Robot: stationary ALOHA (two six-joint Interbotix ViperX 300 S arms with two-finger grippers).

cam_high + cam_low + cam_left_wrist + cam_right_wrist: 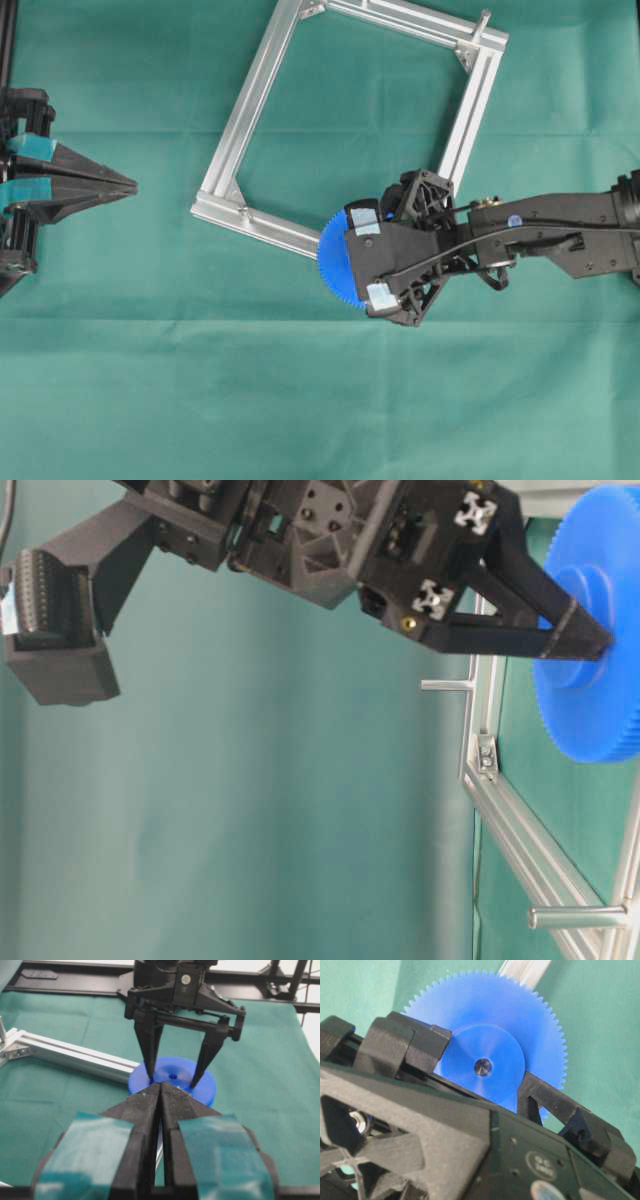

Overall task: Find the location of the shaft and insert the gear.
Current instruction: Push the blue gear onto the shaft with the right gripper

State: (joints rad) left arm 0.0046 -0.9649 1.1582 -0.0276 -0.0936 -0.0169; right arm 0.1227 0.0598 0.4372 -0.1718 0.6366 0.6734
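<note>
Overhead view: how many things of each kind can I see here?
grippers: 2, the left gripper and the right gripper
blue gear: 1
metal frame: 1
upright pins showing on the frame: 3
green cloth: 1
Total: 8

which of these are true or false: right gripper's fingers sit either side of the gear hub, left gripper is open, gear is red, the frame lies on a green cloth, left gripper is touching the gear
1. The right gripper has its fingers on either side of the hub of the gear. True.
2. The left gripper is open. False: its jaws are pressed together.
3. The gear is red. False: it is bright blue.
4. The aluminium frame lies on a green cloth. True.
5. The left gripper touches the gear. False: in the overhead view it sits far off at the left edge, apart from it.
</note>
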